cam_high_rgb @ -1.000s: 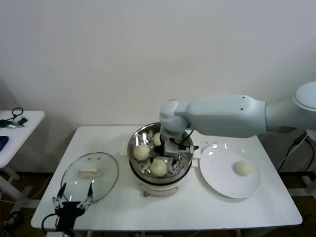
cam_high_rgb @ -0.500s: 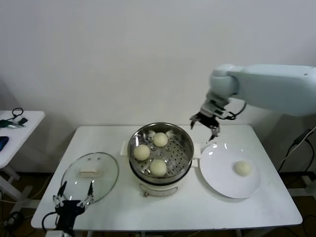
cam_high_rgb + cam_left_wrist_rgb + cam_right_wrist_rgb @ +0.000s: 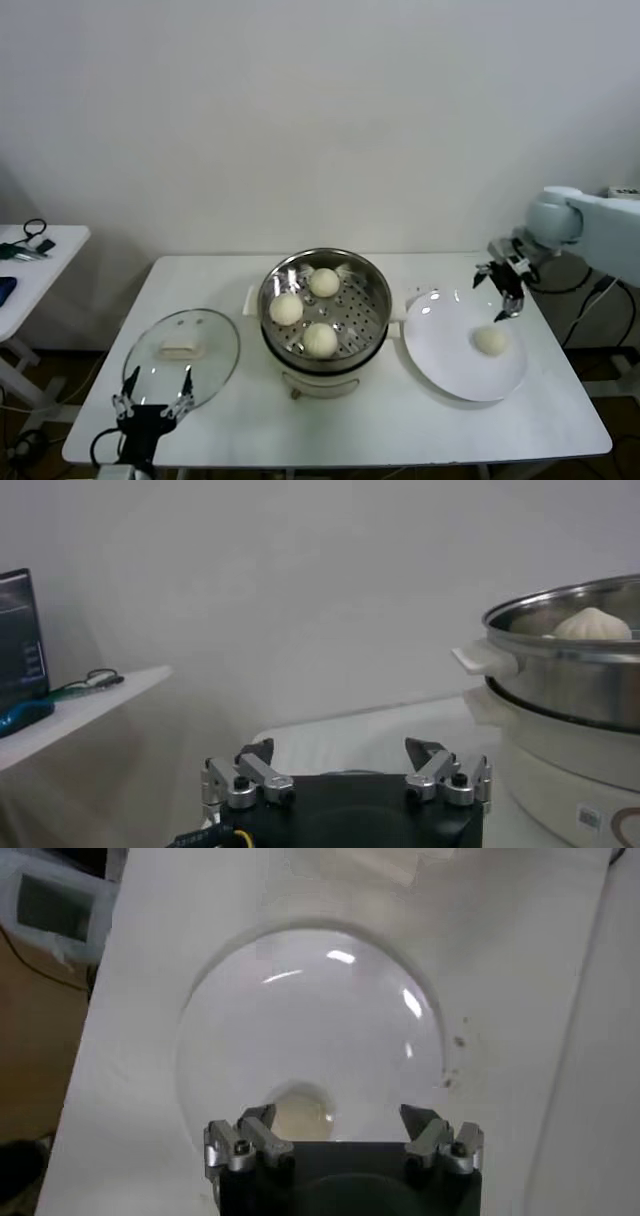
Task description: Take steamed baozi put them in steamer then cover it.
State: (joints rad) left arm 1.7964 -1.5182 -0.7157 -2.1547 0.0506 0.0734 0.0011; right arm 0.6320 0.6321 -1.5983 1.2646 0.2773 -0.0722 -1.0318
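Head view: no brand or writing can be read on anything here. The steamer (image 3: 325,312) stands mid-tabletop (image 3: 400,420), a shiny steel pot on a white base, uncovered, its perforated tray showing. 3 baozi (image 3: 319,339) lie inside it, smooth, round, pale cream: 1 at the far side, 1 to the left, 1 at the near side. A 4th baozi (image 3: 490,340) sits on the white plate (image 3: 450,360) just right of the steamer. The cover (image 3: 183,356), clear glass with a metal rim and a flat cream handle, lies flat on the tabletop left of the steamer. The right claw (image 3: 498,290) hangs above the plate's far right edge, just above that lone bun, jaws spread and empty. The left claw (image 3: 152,405) is raised above the tabletop's near left edge, just in front of the cover, released and holding nothing. A small side table (image 3: 40,262) with dark items stands far left.

Left wrist view: the left claw (image 3: 345,772) shows 2 fingers well apart, nothing between them. The steamer (image 3: 570,695) rises beside it, with a white side handle and the top of 1 baozi (image 3: 592,626) over the rim. A small mark on the base is too blurred to read.

Right wrist view: the right claw (image 3: 343,1138) is open above the plate (image 3: 300,1028); the baozi (image 3: 300,1110) lies between its fingers and below them, partly hidden by the claw body.
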